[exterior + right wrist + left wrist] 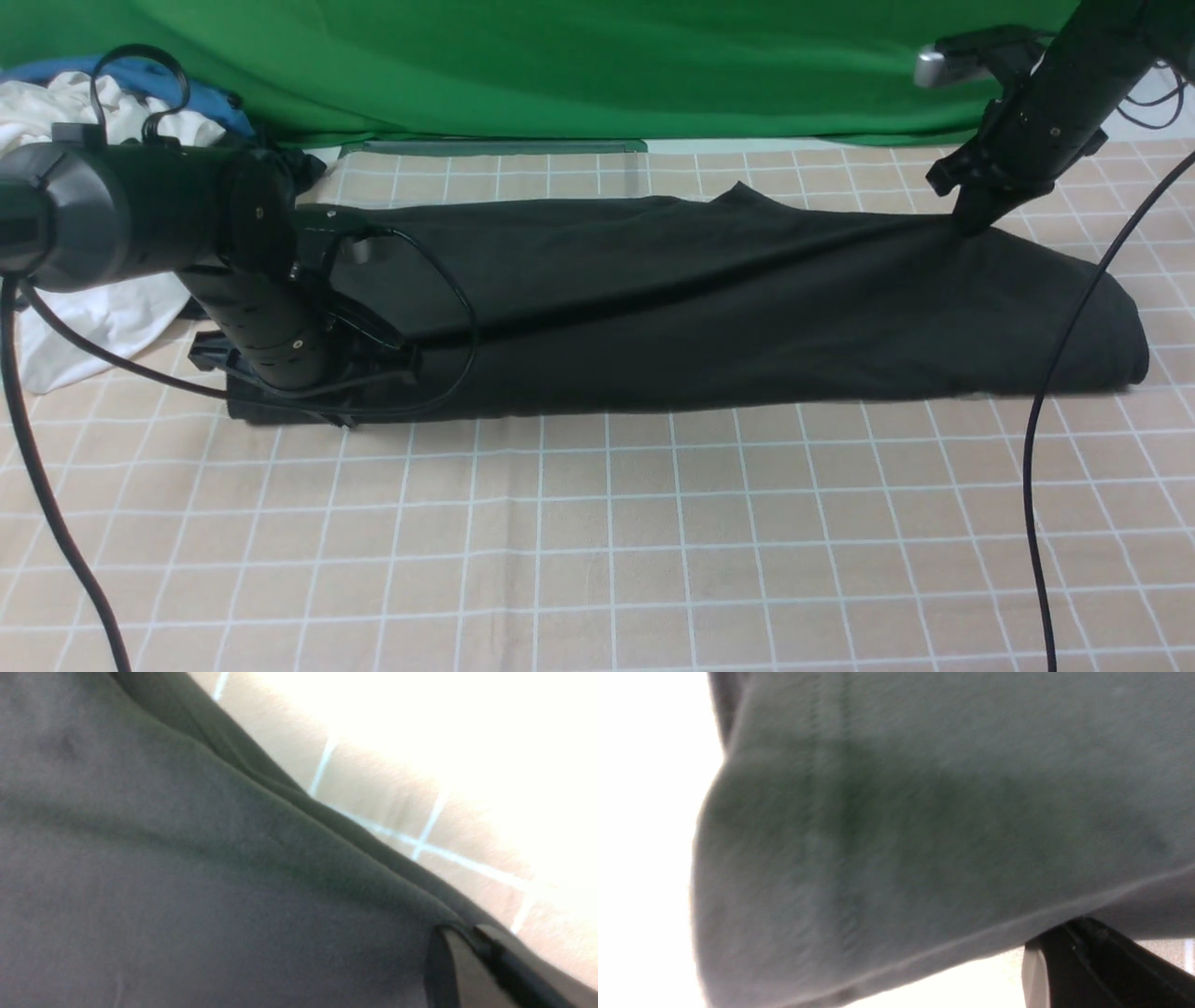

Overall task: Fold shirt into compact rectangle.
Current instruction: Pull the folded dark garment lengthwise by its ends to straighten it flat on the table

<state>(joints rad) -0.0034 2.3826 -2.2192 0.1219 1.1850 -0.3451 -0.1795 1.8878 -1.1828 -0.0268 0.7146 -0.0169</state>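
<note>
The black shirt [747, 308] lies as a long strip across the checked cloth, folded lengthwise. My left gripper [387, 359] is low at the shirt's left end, shut on the fabric. In the left wrist view the shirt [924, 812] fills the picture and its hem runs into the left gripper [1078, 933]. My right gripper [971, 222] is at the far right edge, shut on a pinch of cloth. In the right wrist view the shirt's [187, 882] edge is caught in the right gripper [462, 933]. A taut ridge runs between the two grips. No print or label shows.
A white garment [93, 317] with something blue behind it lies heaped at the left edge. A green backdrop [560, 65] hangs behind. Black cables [1055, 392] loop down on both sides. The checked cloth [607, 541] stretches toward me in front of the shirt.
</note>
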